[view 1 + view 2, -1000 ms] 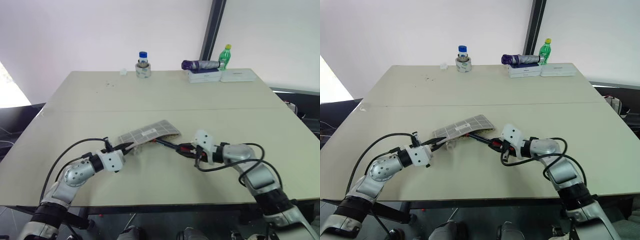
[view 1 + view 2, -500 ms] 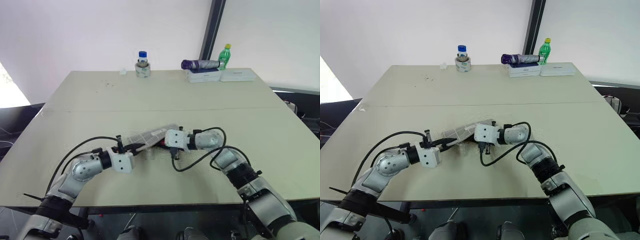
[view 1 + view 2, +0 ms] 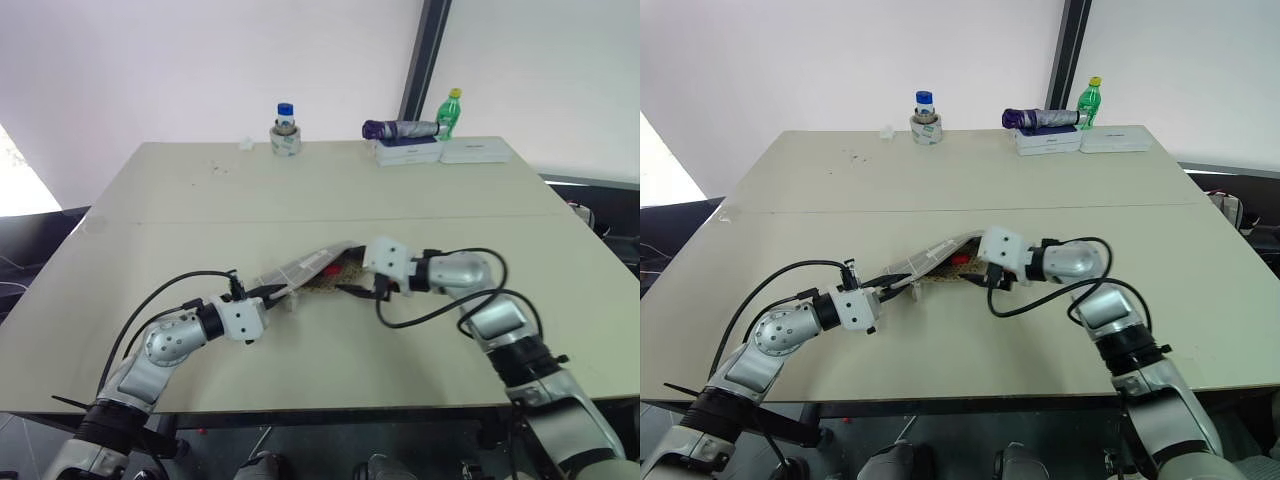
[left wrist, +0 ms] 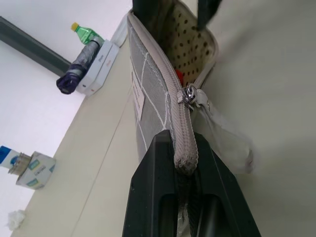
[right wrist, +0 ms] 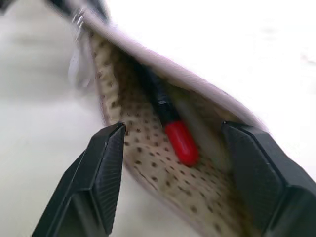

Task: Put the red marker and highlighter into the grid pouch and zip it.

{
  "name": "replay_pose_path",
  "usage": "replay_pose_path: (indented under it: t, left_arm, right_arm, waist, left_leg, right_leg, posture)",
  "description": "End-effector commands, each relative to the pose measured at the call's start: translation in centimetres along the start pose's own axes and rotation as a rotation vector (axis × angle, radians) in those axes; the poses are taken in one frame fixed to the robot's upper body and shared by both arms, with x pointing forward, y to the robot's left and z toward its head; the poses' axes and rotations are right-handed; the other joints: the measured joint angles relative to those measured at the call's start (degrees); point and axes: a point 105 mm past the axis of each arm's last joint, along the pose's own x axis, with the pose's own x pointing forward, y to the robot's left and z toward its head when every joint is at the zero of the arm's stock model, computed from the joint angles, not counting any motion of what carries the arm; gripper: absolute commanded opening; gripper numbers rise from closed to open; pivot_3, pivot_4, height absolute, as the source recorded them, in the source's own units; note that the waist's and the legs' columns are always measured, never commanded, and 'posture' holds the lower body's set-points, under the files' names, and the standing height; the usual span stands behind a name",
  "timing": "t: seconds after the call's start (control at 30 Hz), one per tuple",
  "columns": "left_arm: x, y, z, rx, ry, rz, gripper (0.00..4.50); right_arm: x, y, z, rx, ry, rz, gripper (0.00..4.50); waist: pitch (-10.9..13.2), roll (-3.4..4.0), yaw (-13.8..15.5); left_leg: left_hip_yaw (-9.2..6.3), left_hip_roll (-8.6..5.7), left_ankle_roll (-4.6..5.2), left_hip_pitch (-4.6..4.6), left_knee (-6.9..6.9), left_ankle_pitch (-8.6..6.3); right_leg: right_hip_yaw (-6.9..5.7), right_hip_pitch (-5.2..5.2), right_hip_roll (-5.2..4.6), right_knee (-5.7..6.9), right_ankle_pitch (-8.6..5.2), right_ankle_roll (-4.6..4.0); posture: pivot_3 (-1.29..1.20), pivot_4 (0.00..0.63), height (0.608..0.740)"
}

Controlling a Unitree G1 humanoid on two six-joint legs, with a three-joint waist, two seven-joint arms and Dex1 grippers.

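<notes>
The grid pouch [image 3: 312, 264] lies mid-table with its mouth held agape, showing a dotted lining. My left gripper [image 4: 180, 140] is shut on the pouch's zipper edge at its near end, just behind the white zipper pull [image 4: 189, 94]. The red marker [image 5: 180, 143] lies inside the pouch, its red end toward the opening. My right gripper [image 5: 173, 127] stands open at the pouch's mouth, one finger on each side of the opening, with nothing between them. In the head views the right gripper [image 3: 362, 290] hovers at the pouch's right end. The highlighter is hidden.
Along the table's far edge stand a blue-lidded jar on a tape roll [image 3: 286, 130], a folded purple umbrella [image 3: 400, 129] on white boxes [image 3: 440, 151], and a green bottle [image 3: 452, 112]. Black cables hang from both wrists.
The right gripper carried the marker into the pouch's mouth, then opened, rose and drew back to the right, leaving the marker inside. The left gripper kept its hold on the pouch.
</notes>
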Motion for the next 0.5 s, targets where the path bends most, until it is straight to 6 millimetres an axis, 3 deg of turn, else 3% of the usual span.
replay_pose_path:
  t: [0.03, 0.17, 0.27, 0.33, 0.5]
  left_arm:
    - [0.1, 1.2, 0.8, -0.009, -0.034, 0.051, 0.0]
    - [1.1, 0.8, 1.5, -0.024, -0.06, 0.02, 0.0]
    - [1.8, 0.6, 1.9, -0.003, -0.072, -0.003, 0.0]
    - [2.1, 0.8, 2.3, 0.001, -0.083, -0.007, 0.0]
    - [2.6, 0.7, 3.2, 0.004, -0.104, -0.023, 0.0]
  right_arm:
    - [-2.3, 0.5, 2.0, 0.18, -0.126, 0.005, 3.22]
    - [-3.2, 5.9, 1.3, 0.496, -0.126, 0.194, 3.22]
    - [-1.8, 9.2, -0.5, 0.646, -0.053, 0.201, 3.22]
    - [-0.8, 9.7, -0.8, 0.698, -0.047, 0.163, 3.22]
    - [3.0, 8.5, -0.7, 0.835, -0.092, 0.036, 3.22]
  waist:
    - [0.0, -0.01, 0.1]
    - [0.0, -0.01, 0.3]
    - [0.0, -0.03, 0.1]
    - [0.0, -0.03, -0.2]
    - [0.0, -0.03, -0.2]
  left_leg:
    - [-0.02, 0.0, 0.01, 0.0, -0.01, -0.01]
    - [-0.09, -0.01, 0.29, -0.01, 0.01, -0.17]
    - [-0.15, -0.01, 0.39, 0.0, 0.02, -0.23]
    - [-0.19, 0.0, 0.39, 0.02, 0.03, -0.23]
    - [-0.17, 0.01, 0.32, 0.01, 0.04, -0.19]
  right_leg:
    - [0.0, 0.02, 0.0, -0.01, 0.0, 0.0]
    - [-0.02, 0.06, -0.04, -0.03, 0.0, -0.01]
    - [-0.05, 0.08, -0.05, -0.04, 0.0, -0.02]
    - [-0.05, 0.08, -0.03, -0.03, 0.0, -0.03]
    - [-0.04, 0.04, 0.07, 0.01, 0.01, -0.03]
  posture:
    - [0.0, 0.15, 0.74]
    - [0.0, 0.15, 0.74]
    - [0.0, 0.15, 0.74]
    - [0.0, 0.15, 0.74]
    - [0.0, 0.15, 0.74]
